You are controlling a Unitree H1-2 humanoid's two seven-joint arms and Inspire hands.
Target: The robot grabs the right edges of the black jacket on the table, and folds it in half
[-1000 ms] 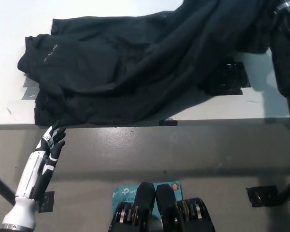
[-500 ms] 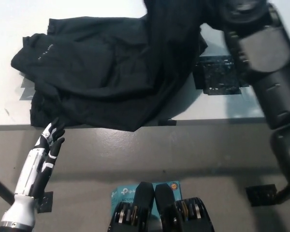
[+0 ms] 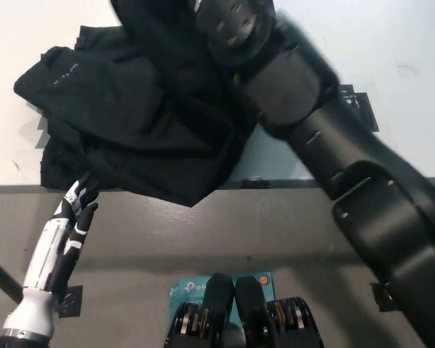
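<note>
Nearest to me, at the lower left, my white left hand (image 3: 78,206) rests below the front edge of the desk (image 3: 14,156), over the grey floor (image 3: 225,232); it points up toward the desk, its fingers (image 3: 83,192) lie close together with nothing in them, and their tips come just beside the lowest hanging hem of the black jacket (image 3: 130,123), though I cannot tell whether they touch it. A dark marker (image 3: 69,301) sits on the floor beside my left forearm, and a teal box (image 3: 192,290) lies on the floor further right. From the bottom right my black right arm (image 3: 348,181) crosses the picture diagonally, passing over the desk's front edge and a black patch (image 3: 359,109) on the pale surface. The jacket lies bunched on the left part of the desk, its front corner drooping over the edge near the middle, its collar end with a small pale print toward the far left. Farther off, at the top centre, my black right hand (image 3: 232,25) sits above the jacket's right portion, where the cloth rises in a raised fold toward it. The hand is blurred and merges with the dark cloth, so I cannot tell how its fingers stand or whether they have hold of the fabric. The right part of the desk shows as pale surface beyond my arm.
</note>
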